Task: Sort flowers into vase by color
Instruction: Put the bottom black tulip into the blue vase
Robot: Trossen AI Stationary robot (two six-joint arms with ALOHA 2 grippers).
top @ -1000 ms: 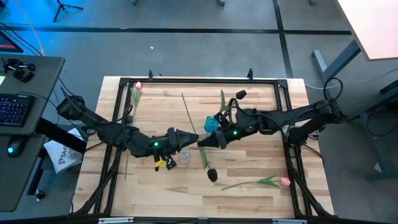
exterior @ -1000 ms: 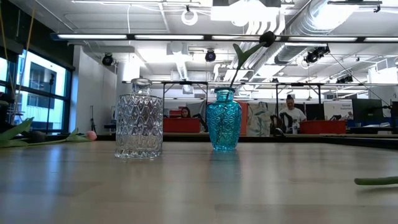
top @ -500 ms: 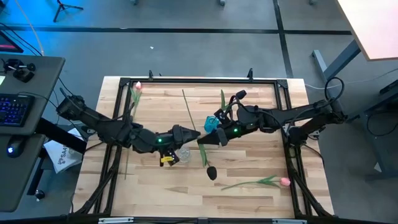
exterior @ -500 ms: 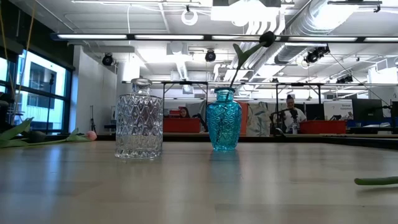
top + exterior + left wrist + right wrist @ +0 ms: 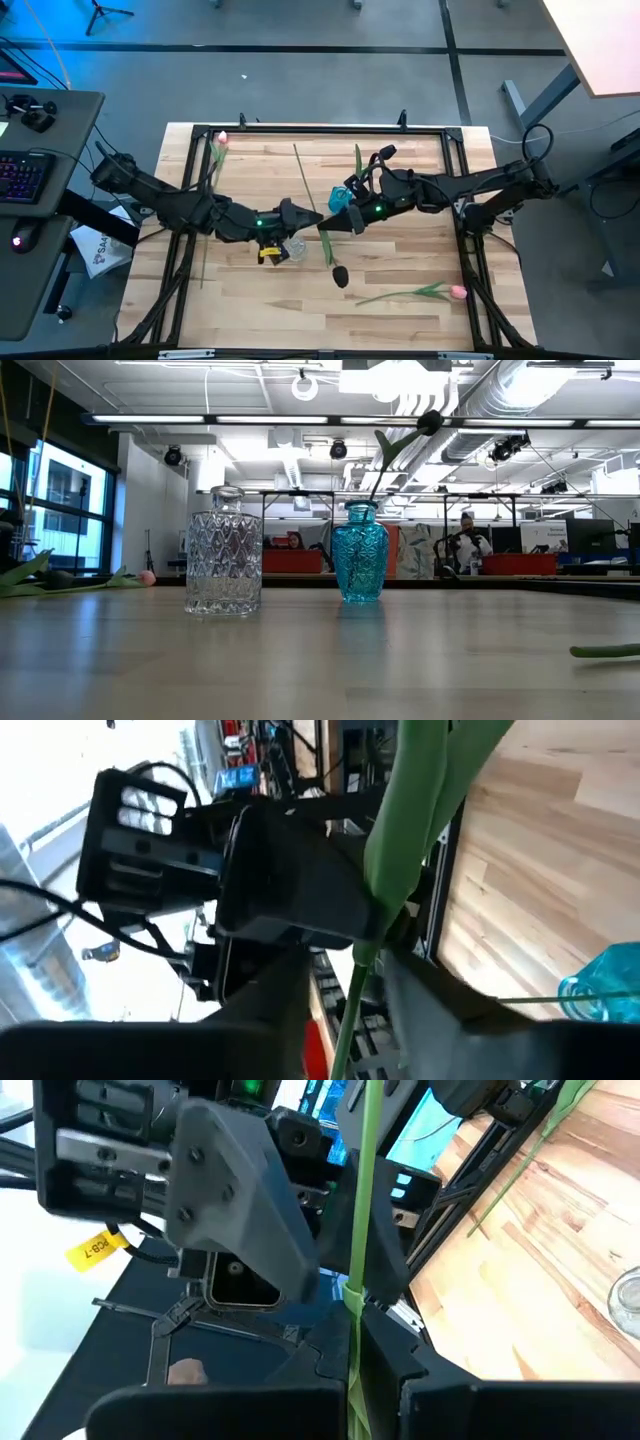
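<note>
My right gripper (image 5: 325,229) is shut on a dark-headed tulip (image 5: 318,215) over the table's middle. Its head (image 5: 340,277) points toward the near edge and its stem end (image 5: 295,152) toward the far edge. My left gripper (image 5: 313,219) faces it from the left, open, with one finger on each side of the same stem (image 5: 350,995). A second dark tulip (image 5: 428,423) stands with its stem in the blue vase (image 5: 359,552). One pink tulip (image 5: 219,141) lies at the far left. Another pink tulip (image 5: 455,292) lies at the near right. My right gripper pinches the dark tulip's stem about midway along it (image 5: 353,1295) between its two fingers. The fingers come from the table's right side and lie across the stem. The tulip sits roughly level in the hold. I cannot tell whether its head touches the table.
A clear glass vase (image 5: 223,550) stands left of the blue vase, under my left arm in the high view (image 5: 295,247). The near-right pink tulip's stem (image 5: 605,651) lies on the wood. A black frame (image 5: 300,130) runs round the table's edges. People show in the room behind.
My left gripper has partly closed, and the held tulip's stem stands between its fingers. My right gripper and the tulip have stayed nearly in place.
</note>
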